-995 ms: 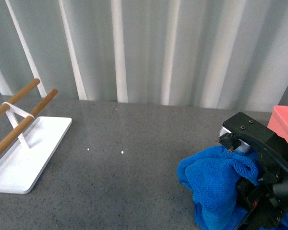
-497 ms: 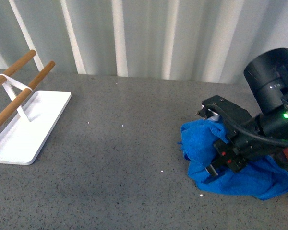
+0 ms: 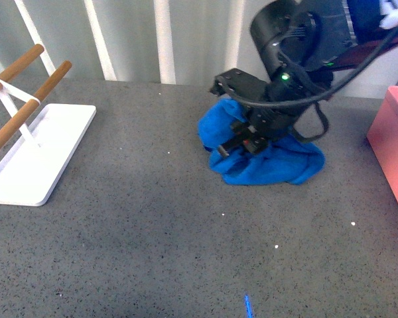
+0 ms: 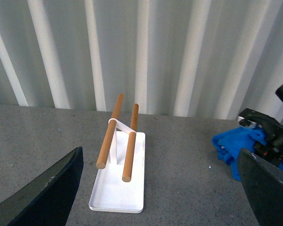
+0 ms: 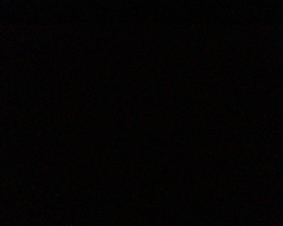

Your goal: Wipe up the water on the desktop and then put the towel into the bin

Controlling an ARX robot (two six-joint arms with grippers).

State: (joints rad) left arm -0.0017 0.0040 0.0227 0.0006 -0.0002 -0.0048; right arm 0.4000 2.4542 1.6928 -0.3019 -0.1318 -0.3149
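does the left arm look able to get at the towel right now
Probably yes, but only its edge: the right tool is clamped on the towel and its arm covers the middle. Nothing stands between the open left tool and the towel's side.

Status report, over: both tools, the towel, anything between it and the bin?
Left tool open, empty. Right tool pressed into towel on desktop, grip hidden. Bin at right, nothing between.

the towel (image 3: 272, 169) lay near the desktop's (image 3: 132, 245) back edge, the bin (image 3: 393, 129) at its right edge, the stand (image 3: 40, 152) at its left.
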